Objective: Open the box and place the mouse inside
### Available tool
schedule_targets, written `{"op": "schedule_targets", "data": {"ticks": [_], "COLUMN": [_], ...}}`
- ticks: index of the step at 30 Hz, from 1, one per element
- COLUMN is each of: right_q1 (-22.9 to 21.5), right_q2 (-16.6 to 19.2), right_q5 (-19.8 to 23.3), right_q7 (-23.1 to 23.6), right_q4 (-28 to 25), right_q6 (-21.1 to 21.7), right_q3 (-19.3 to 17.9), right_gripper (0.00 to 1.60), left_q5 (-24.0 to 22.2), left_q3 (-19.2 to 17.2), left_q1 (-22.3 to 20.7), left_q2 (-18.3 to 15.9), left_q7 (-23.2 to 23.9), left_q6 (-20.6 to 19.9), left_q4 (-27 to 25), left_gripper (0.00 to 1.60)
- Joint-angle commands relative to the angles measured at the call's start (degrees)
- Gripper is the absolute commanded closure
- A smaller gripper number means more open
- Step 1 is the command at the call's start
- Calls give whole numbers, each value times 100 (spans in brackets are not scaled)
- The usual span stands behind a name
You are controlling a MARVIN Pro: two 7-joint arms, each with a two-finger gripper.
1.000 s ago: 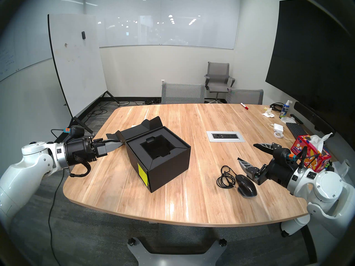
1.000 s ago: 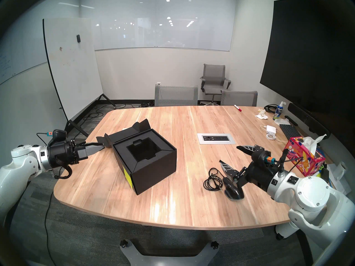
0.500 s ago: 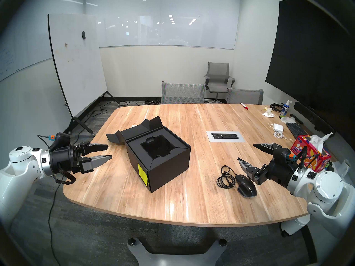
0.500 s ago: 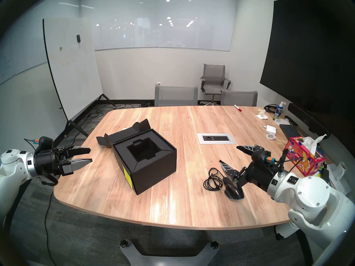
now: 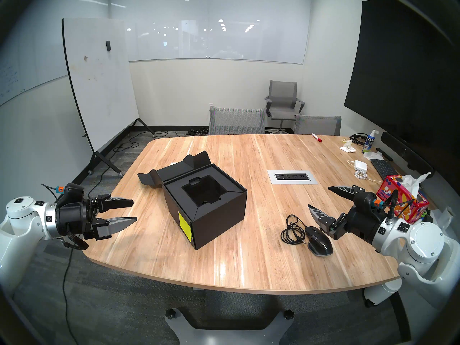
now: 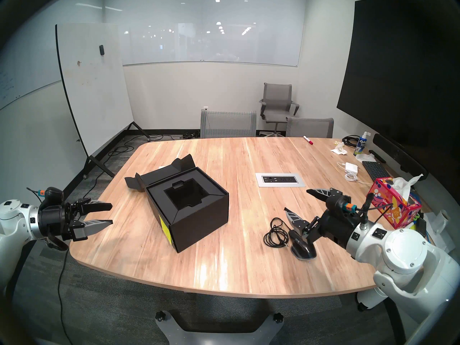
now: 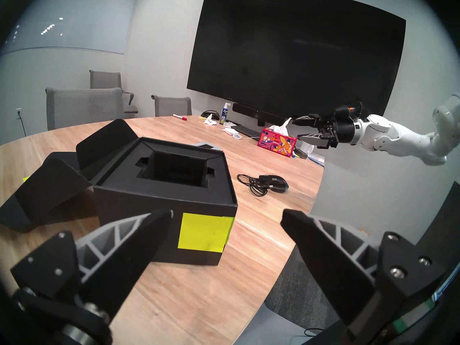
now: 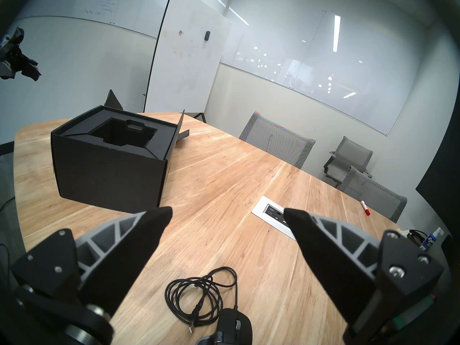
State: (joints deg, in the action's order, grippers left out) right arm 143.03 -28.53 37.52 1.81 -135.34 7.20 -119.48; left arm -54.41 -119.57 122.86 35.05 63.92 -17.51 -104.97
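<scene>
So the big black cardboard cube box (image 5: 207, 207) sits a bit left of the wooden table's (image 5: 249, 262) centre, flap lid (image 5: 174, 174) swung open behind it toward 10 o'clock, so the recessed black insert (image 5: 201, 191) is wide open from above. I'd call the opening done.

The left gripper (image 5: 134, 210) hangs at the box's 9 o'clock, fingers spread, nothing in them, clear of the cardboard, so it's out of the way.

The small black wired mouse (image 5: 319, 242) lies at the box's 4 o'clock near the front edge, coiled cable (image 5: 292, 230) just left of it. The right gripper (image 5: 319, 197) hovers right above it, fingers apart and empty, probably lined up for the grab.

Bare wood between mouse and box, so an easy carry. The dangling cable might snag the box rim, though.
</scene>
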Motion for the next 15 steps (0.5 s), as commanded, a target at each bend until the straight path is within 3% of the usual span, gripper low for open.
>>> {"op": "schedule_targets", "data": {"ticks": [1, 15], "right_q1": [-2, -2], "right_q2": [-15, -15], "right_q5": [1, 1], "right_q7": [13, 12], "right_q4": [-34, -34], "right_q6": [-19, -19], "right_q3": [-20, -20], "right_gripper": [0, 0], "left_q5": [6, 4], "left_q3": [100, 330], "left_q1": [-145, -315], "left_q2": [-20, -43], "left_q7": [-70, -286], "left_q6": [89, 132], "left_q4": [57, 132], "left_gripper": [0, 0]}}
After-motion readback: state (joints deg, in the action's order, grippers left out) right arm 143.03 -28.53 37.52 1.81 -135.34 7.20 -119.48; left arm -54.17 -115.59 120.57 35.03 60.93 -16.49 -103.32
